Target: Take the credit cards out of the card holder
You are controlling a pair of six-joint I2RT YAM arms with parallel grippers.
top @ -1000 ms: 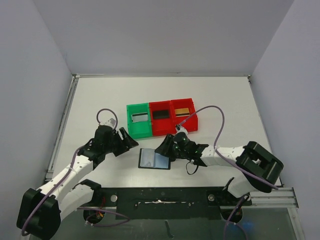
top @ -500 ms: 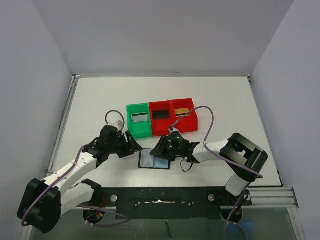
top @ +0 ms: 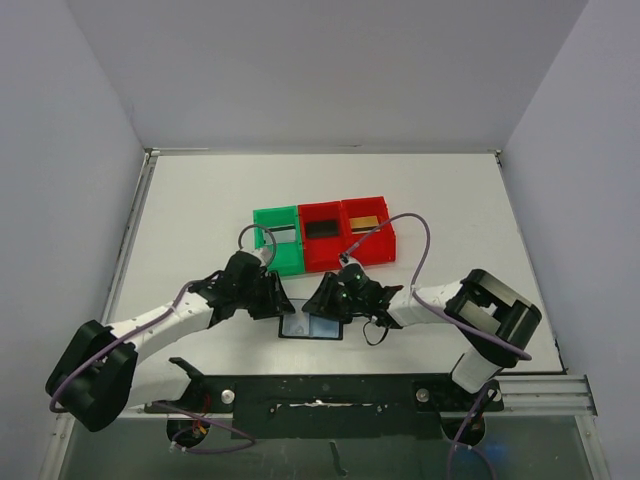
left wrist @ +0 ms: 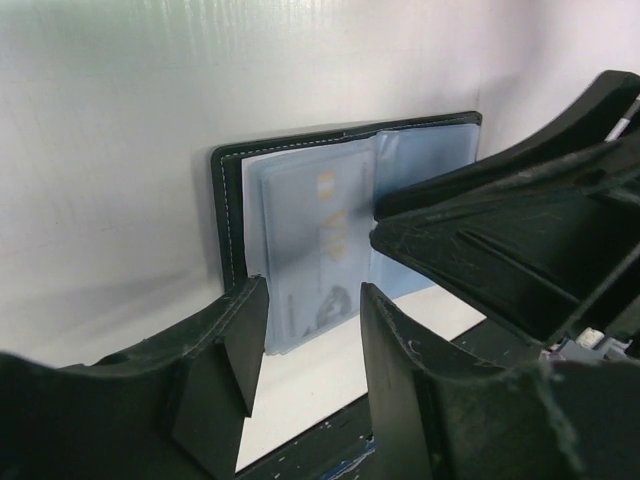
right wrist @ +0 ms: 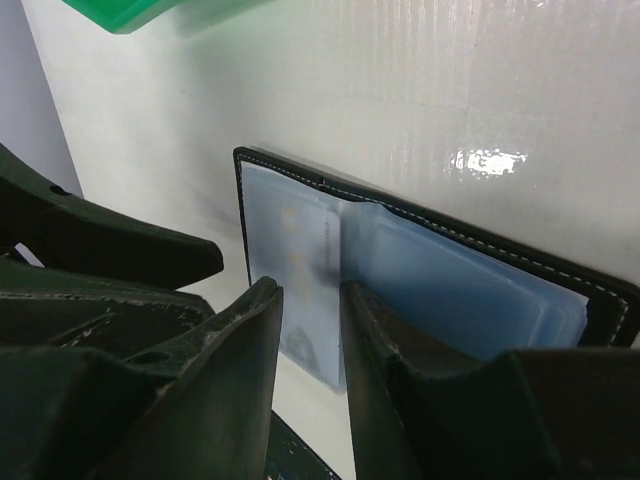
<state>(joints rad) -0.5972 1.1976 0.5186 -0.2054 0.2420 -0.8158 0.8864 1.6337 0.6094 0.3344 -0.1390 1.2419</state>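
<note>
The card holder point(top: 314, 328) lies open and flat on the table near the front edge, black outside with grey-blue pockets point(right wrist: 450, 290). A pale credit card point(left wrist: 310, 240) sits in its left pocket. My left gripper point(left wrist: 305, 320) is open, with its fingertips on either side of the card's near end. My right gripper point(right wrist: 310, 300) is down on the holder with a narrow gap over the same card point(right wrist: 300, 250), one finger at the fold. In the top view both grippers point(top: 285, 308) point(top: 322, 305) meet over the holder.
Three bins stand in a row behind the holder. The green bin point(top: 262, 222) holds a silvery card, the middle red bin point(top: 322, 209) a black card, and the right red bin point(top: 388, 240) a gold card. The arms' black base rail point(top: 320, 395) runs just in front.
My left arm has swung right to the holder's left side and its jaws have narrowed. The right gripper has slid a little left onto the holder and narrowed.
</note>
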